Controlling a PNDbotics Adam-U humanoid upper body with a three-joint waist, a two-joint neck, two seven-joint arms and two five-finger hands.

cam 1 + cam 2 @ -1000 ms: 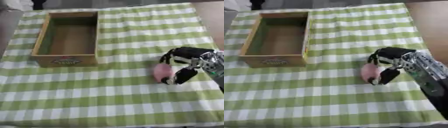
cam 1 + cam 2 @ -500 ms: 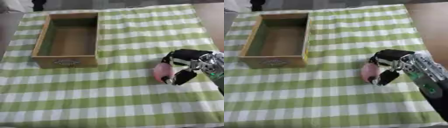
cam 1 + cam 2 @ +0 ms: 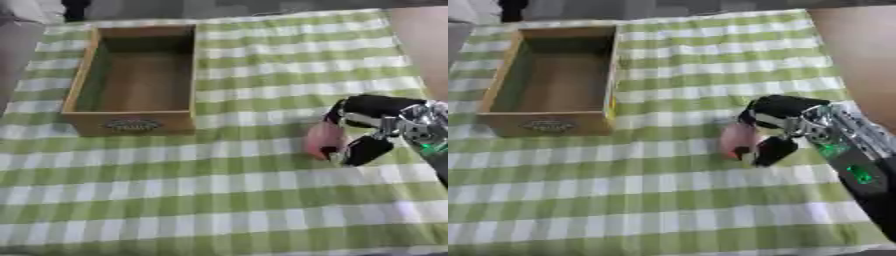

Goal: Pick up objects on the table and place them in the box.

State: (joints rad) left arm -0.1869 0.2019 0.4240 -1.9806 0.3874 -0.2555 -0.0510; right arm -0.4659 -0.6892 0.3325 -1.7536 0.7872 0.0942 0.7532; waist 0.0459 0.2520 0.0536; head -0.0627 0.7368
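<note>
A pink rounded object (image 3: 322, 139) lies on the green-and-white checked cloth, right of the middle. My right hand (image 3: 776, 122) comes in from the right with its fingers curled over the top and its thumb below, closed round the pink object. The wooden box (image 3: 136, 80) stands at the upper left, open on top, with nothing visible inside. My left hand shows in neither view.
The checked cloth (image 3: 227, 200) covers the table, with bare brown tabletop (image 3: 859, 45) along the right edge. A dark shape (image 3: 74, 7) stands beyond the far left corner of the cloth.
My right hand and the pink object have stayed in nearly the same spot; the fingers have closed a little tighter round the object.
</note>
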